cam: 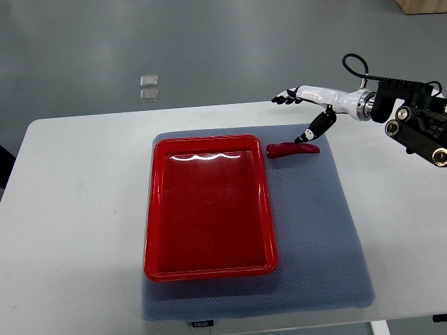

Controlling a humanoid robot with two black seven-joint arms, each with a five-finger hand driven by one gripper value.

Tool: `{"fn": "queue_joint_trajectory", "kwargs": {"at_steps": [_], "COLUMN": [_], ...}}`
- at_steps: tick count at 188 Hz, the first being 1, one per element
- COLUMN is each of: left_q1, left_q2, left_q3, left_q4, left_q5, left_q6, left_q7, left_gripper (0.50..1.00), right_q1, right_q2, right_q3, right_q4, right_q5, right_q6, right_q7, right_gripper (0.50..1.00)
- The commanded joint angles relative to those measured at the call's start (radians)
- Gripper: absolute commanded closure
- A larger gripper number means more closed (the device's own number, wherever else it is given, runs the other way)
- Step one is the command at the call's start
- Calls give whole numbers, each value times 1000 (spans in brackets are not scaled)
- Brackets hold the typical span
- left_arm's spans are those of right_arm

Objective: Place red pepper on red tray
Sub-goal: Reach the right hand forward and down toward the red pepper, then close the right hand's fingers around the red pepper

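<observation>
A long dark red pepper (291, 149) lies on the grey mat, just right of the red tray's (158, 209) top right corner. The tray sits on the mat with nothing in it. My right hand (302, 110) reaches in from the right edge and hovers above and slightly behind the pepper. Its fingers (285, 98) are stretched out flat to the left and the thumb (316, 128) points down toward the pepper's right end. Nothing is held in the hand. The left arm does not show.
The grey mat (321, 237) covers the middle of a white table (77, 202). Two small clear squares (148, 88) lie on the floor beyond the table's far edge. A dark object (5, 165) shows at the left edge.
</observation>
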Motion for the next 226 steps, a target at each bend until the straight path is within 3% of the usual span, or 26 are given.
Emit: {"fn": "queue_joint_trajectory", "kwargs": {"at_steps": [1,60,149,152,179,203,215,226], "left_q1": [0,0,0,0,0,0,0,0], "left_q2": [0,0,0,0,0,0,0,0], "left_q3": [-2,-3,-5,-5,-5,-5,-5,-5], "left_q4": [2,2,4,4,2,2,2,2], "left_q5": [0,0,0,0,0,0,0,0], "left_q6": [0,0,0,0,0,0,0,0], "left_q7": [0,0,0,0,0,0,0,0], "left_gripper": [500,500,500,500,500,500,500,500], "right_q1": [1,-42,-67,-67,-71,-73,-73,-74], "right_q2": [4,55,124,127,129,127,127,127], "right_q3": [-80,-99,-91,-100,-100,-103,-106,-106], "right_q4": [-3,-20,-86,-87,-92,-92,-93,-92], "right_q5": [-31,-23,-22,-22,-23,-23,-23,-25], "right_q6": [-68,-148,-212,-212,-213,-220,-220,-220], "right_q7": [-32,-60,-60,-60,-60,-60,-58,-58], "right_gripper": [599,609,687,709,750,869,955,983]}}
